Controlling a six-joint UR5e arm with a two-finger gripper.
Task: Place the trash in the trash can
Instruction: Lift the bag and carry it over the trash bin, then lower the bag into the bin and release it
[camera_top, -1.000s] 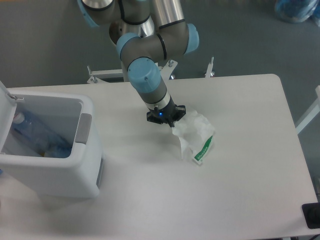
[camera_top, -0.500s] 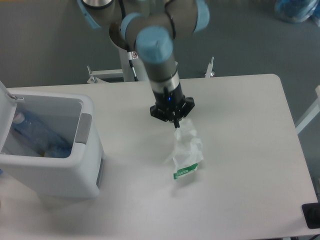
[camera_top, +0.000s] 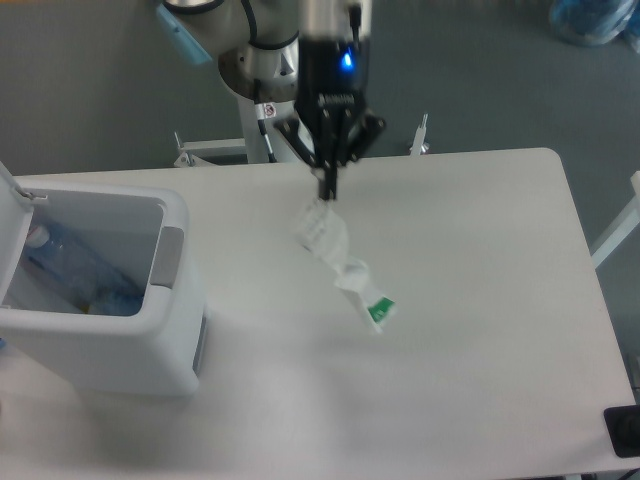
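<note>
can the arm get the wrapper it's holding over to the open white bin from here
Probably yes. The two-finger gripper is shut on the crumpled translucent white wrapper with a green strip, which dangles above the white table. The boxy white plastic trash can stands with its lid up, and nothing stands between them.

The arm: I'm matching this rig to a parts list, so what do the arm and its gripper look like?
The arm has silver-grey tubes with light blue caps at the joints. The gripper is black, with two thin fingers tapering to a point, and a small blue light glows just above it.
</note>
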